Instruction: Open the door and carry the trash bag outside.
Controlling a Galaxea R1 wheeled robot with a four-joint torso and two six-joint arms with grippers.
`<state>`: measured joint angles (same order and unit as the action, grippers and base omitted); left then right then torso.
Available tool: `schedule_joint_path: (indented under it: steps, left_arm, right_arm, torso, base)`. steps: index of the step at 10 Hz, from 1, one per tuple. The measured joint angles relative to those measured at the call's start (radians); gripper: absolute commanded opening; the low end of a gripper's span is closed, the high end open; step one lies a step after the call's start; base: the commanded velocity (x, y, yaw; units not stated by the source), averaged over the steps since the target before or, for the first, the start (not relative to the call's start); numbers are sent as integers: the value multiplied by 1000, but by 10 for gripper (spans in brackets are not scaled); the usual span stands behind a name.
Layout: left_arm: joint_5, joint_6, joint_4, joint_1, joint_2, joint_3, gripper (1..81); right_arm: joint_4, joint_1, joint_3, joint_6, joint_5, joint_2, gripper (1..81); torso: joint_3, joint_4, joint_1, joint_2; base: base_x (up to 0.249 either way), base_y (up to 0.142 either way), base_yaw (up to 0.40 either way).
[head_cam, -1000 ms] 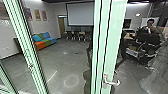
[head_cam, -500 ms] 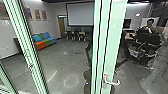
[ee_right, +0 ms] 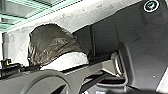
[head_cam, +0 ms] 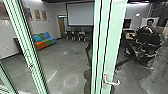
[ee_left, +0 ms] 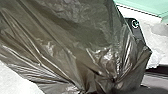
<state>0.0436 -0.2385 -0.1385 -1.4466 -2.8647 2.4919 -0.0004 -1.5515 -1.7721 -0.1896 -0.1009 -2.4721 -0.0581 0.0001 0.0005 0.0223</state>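
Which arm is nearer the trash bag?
Left. The trash bag shows large, close before the left wrist; the right wrist is farther off, seeing it smaller.

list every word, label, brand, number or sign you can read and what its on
No text can be read.
Small reddish sign, beyond the glass: too small to read.
Wall posters: any lettering is too small to read.
Trash bag: no lettering visible.

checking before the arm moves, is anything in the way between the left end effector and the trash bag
Nothing visible is. In the left wrist view the trash bag is close to the camera, its folds drawn together, with nothing in front of it. Whether the bag is gripped can't be told.
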Motion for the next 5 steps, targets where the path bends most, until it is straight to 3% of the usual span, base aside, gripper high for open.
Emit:
schedule_joint_path:
  steps: [5]
  left_arm:
    - [0,0,0,0,45,-93,10]
  right_arm:
    - [8,-2,302,-2,-57,200,811]
  torso:
    - [0,0,0,0]
  base:
    - [0,0,0]
